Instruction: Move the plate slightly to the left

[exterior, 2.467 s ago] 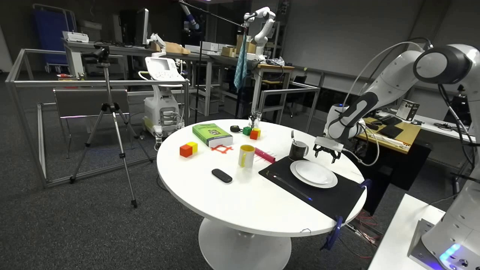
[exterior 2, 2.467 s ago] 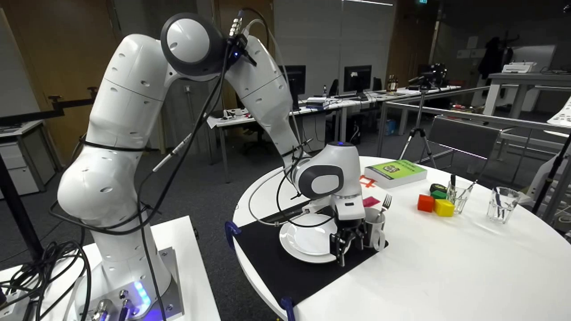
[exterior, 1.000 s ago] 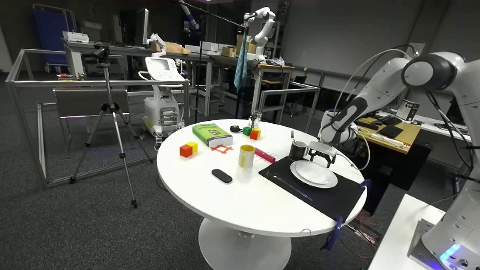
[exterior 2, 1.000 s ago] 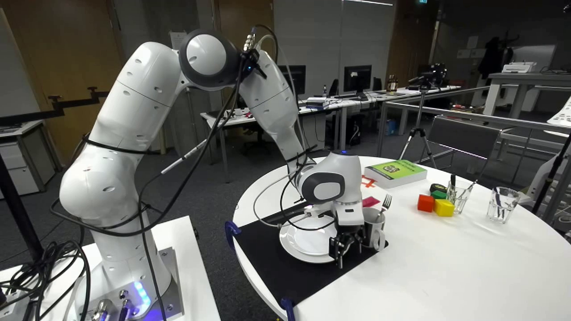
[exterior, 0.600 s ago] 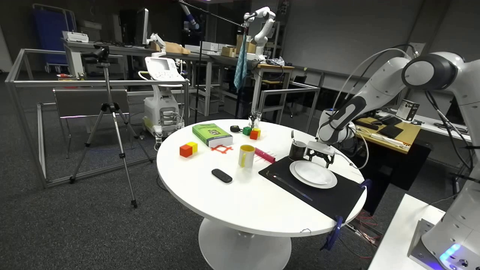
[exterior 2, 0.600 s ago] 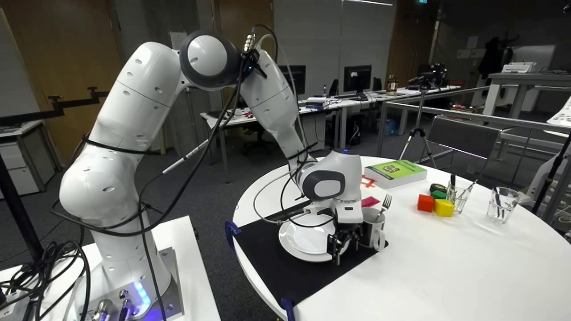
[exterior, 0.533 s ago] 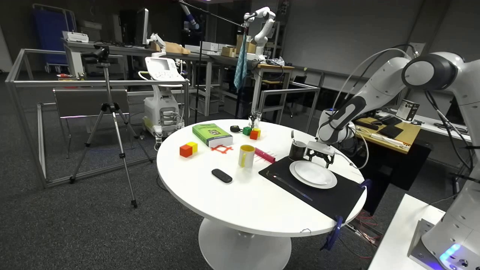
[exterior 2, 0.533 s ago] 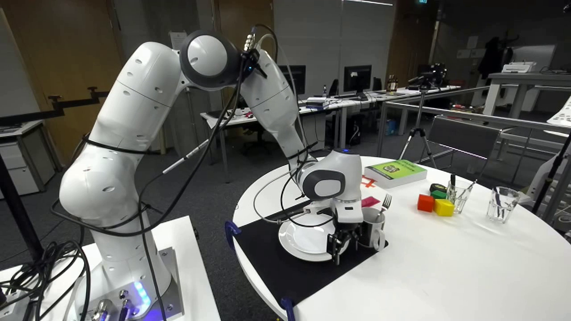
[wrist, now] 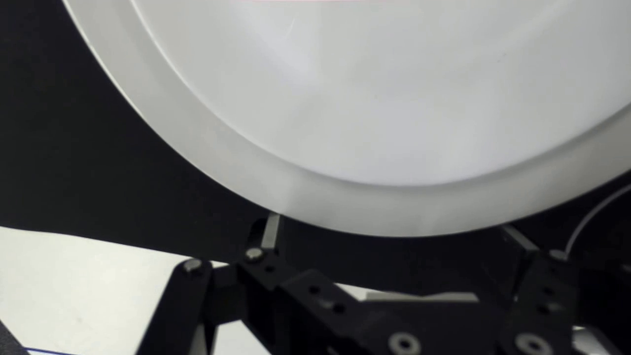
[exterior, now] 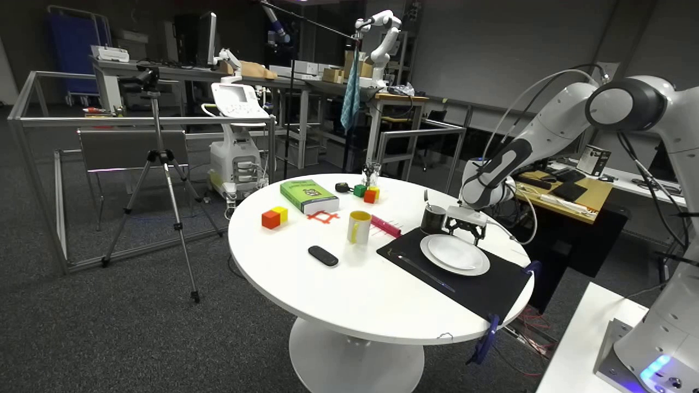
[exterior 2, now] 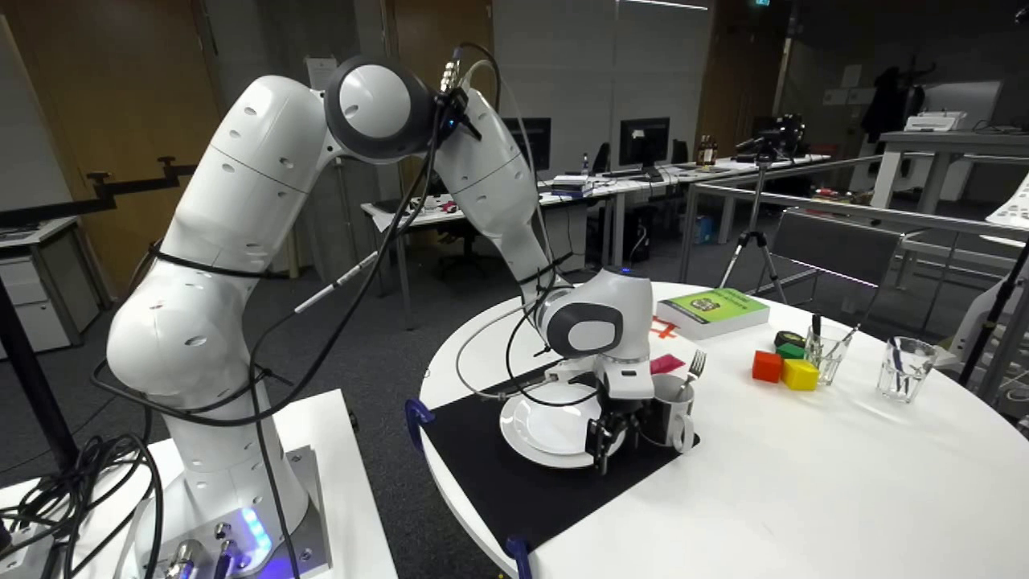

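White plate (wrist: 374, 108) on black mat (wrist: 98, 162), upper wrist view | gripper (wrist: 393, 227) at bottom | fingers parted at rim, contact unclear

dark carpet (exterior: 120, 327) | grey wall (exterior: 464, 60) | brown wood panel (exterior 2: 112, 121) | metal railing (exterior: 65, 121) | strip light (exterior 2: 664, 4)

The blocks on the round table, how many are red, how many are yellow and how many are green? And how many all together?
Red blocks: 2
Yellow blocks: 2
Green block: 1
Total in view: 5
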You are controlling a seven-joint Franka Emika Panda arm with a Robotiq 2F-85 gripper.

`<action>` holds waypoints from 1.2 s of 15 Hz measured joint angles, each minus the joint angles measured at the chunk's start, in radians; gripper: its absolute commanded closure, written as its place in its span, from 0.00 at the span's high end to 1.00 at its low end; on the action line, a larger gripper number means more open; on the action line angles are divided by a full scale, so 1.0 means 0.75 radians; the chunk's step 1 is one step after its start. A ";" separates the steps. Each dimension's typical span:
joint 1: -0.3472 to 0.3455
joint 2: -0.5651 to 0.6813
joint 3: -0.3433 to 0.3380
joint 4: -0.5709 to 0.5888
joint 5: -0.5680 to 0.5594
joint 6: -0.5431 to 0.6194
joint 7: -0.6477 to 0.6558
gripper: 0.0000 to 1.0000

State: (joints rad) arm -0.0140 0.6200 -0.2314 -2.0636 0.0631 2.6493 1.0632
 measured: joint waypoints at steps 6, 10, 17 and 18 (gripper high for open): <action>-0.001 0.000 0.004 0.004 0.001 -0.011 -0.013 1.00; -0.002 0.000 0.006 0.010 0.002 -0.023 -0.023 1.00; 0.000 0.000 0.004 0.014 0.001 -0.028 -0.026 1.00; 0.002 -0.001 -0.001 0.014 -0.003 -0.028 -0.026 1.00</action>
State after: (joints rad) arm -0.0125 0.6192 -0.2321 -2.0528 0.0608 2.6283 1.0439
